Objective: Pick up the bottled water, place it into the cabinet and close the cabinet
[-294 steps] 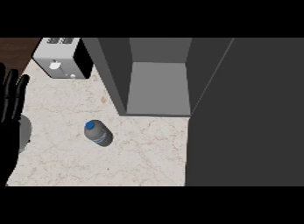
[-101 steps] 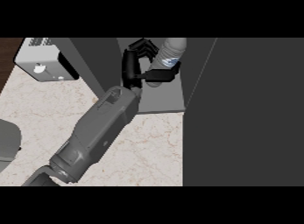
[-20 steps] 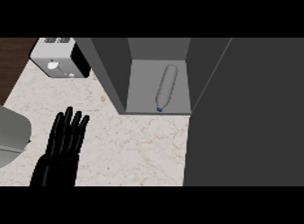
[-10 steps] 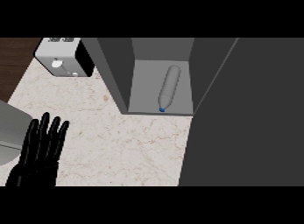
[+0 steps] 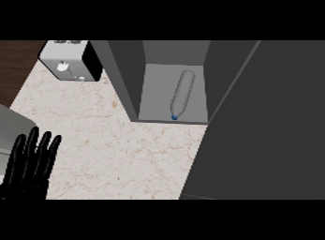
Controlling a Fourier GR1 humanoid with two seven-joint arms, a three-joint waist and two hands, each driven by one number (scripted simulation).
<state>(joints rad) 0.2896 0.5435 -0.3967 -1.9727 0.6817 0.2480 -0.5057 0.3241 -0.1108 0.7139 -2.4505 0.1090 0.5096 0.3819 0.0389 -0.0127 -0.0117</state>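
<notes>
The bottled water (image 5: 182, 93) lies on its side on the floor of the open cabinet (image 5: 158, 115), with its blue cap towards the front edge. The cabinet's dark grey door (image 5: 275, 131) stands open and fills the right side of the view. My left hand (image 5: 30, 161) is at the lower left over the marble counter (image 5: 130, 150). Its fingers are straight, point up and hold nothing, and it is well apart from the bottle. My right hand does not show.
A silver toaster (image 5: 71, 63) stands at the counter's back left, beside the cabinet's left wall (image 5: 120, 75). A grey rounded object (image 5: 2, 126) sits at the left edge next to my hand. Dark wood (image 5: 9, 61) shows beyond the counter's edge.
My left hand has drawn back a little, down and to the left. The bottle stays lying in the cabinet and the door stays open.
</notes>
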